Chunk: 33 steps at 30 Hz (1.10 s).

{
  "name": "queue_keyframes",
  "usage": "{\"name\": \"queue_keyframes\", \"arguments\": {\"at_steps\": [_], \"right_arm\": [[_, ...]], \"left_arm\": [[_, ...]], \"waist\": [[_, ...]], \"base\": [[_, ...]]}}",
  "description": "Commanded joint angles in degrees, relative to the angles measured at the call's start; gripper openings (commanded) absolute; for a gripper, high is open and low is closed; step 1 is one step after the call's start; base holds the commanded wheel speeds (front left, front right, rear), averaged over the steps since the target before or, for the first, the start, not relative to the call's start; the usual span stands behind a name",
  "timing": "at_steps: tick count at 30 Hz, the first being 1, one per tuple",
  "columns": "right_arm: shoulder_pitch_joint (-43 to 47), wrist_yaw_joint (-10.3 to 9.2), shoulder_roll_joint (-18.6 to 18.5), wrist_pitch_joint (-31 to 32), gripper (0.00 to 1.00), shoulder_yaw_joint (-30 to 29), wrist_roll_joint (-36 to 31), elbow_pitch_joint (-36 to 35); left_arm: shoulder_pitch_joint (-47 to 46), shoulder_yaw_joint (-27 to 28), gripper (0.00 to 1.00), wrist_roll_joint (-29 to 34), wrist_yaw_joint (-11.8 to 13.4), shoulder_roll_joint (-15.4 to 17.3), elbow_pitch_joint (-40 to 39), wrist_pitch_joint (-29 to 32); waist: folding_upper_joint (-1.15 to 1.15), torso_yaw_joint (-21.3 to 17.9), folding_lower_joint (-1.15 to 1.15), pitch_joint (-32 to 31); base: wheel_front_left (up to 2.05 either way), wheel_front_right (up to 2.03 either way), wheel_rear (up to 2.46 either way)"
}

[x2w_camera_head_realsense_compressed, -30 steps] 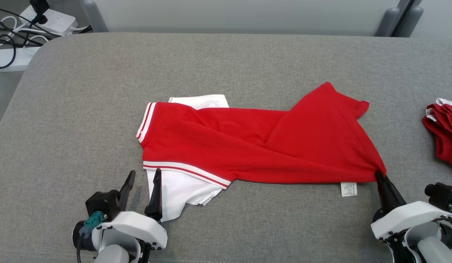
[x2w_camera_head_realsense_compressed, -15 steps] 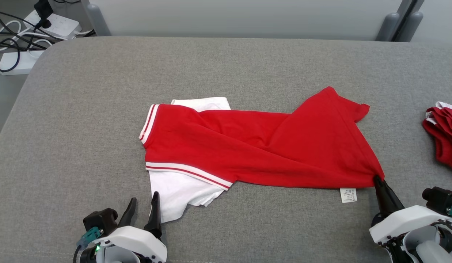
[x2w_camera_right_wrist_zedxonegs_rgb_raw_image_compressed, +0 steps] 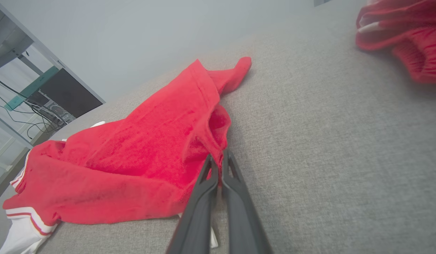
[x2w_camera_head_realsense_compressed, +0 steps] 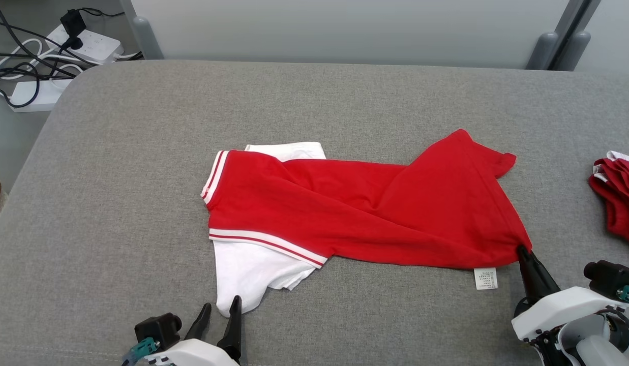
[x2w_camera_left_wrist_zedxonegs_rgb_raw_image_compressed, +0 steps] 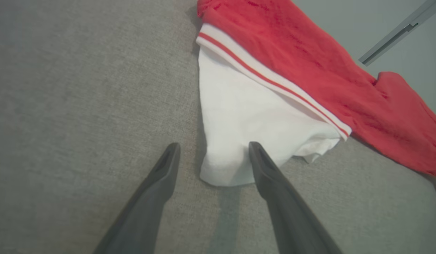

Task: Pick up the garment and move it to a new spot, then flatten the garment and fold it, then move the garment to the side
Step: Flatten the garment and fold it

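Two grippers work the near edge of the red-and-white shirt [x2w_camera_head_realsense_compressed: 365,213], which lies twisted midway across the grey padded surface [x2w_camera_head_realsense_compressed: 116,168]. The right gripper [x2w_camera_head_realsense_compressed: 522,252] is clamped on the near right hem corner; the left gripper [x2w_camera_head_realsense_compressed: 221,306] stands with jaws apart about the white sleeve [x2w_camera_head_realsense_compressed: 245,274] tip. Close the left on a deep pinch, then draw both apart evenly to flatten.

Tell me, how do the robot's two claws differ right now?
The left gripper stands open around the tip of the white sleeve, gripping nothing; the right gripper is pinched shut on the red corner of the garment. The left shows two spread fingers, the right one closed point. Both are dark.
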Motion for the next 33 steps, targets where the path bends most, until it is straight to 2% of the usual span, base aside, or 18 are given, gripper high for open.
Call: {"name": "queue_keyframes", "arguments": {"at_steps": [1, 6, 16, 17, 18, 19, 29, 33], "right_arm": [[0.1, 0.24, -0.4, -0.4, 0.0, 1.3, -0.3, -1.2], [-0.1, 0.24, -0.4, -0.4, 0.0, 1.5, -0.4, -1.2], [-0.6, 0.24, -0.2, -0.4, 0.0, 1.6, -0.4, -1.3], [-0.6, 0.24, -0.1, -0.4, 0.0, 1.7, -0.4, -1.3], [-0.7, 0.24, -0.1, -0.4, 0.0, 1.7, -0.4, -1.3], [-0.8, 0.24, -0.1, -0.4, 0.0, 1.8, -0.4, -1.2], [-1.7, 0.24, -0.4, -0.4, 0.0, 0.6, -0.6, -2.8], [-4.0, 0.24, -0.7, -0.4, 0.0, 0.6, -1.3, -4.6]], "left_arm": [[-0.8, 1.2, 1.0, -1.0, -0.7, 0.5, -0.3, -0.3], [-1.5, -0.3, 1.0, -4.6, -2.9, 0.5, 1.1, -0.3], [-3.0, -1.6, 1.0, -7.3, -5.4, 0.5, 0.5, -0.3], [-3.0, -1.3, 0.94, -7.3, -5.5, 0.5, 0.1, -0.3], [-3.0, -1.3, 0.71, -7.0, -5.7, 0.5, -0.2, -0.3], [-2.8, -1.2, 0.0, -6.9, -5.9, 0.5, -0.7, -0.3], [-3.6, 1.6, 0.0, -5.4, -6.4, 0.5, -8.0, -0.3], [-6.5, 2.2, 0.0, -4.9, -6.4, 1.6, -8.6, -0.3]], "waist": [[0.0, -0.1, 0.0, 0.0], [0.0, -0.5, 0.0, 0.2], [0.0, -0.2, 0.0, 0.5], [0.0, -0.2, 0.0, 0.5], [0.0, -0.2, 0.0, 0.5], [0.0, -0.1, 0.0, 0.5], [0.0, 0.3, 0.0, -0.3], [0.0, 0.0, 0.0, -1.0]], "base": [[0.0, 0.0, 0.0], [0.0, 0.0, 0.0], [0.0, 0.0, 0.0], [0.0, 0.0, 0.0], [0.0, 0.0, 0.0], [0.0, 0.0, 0.0], [0.0, 0.0, 0.0], [0.0, 0.0, 0.0]]}}
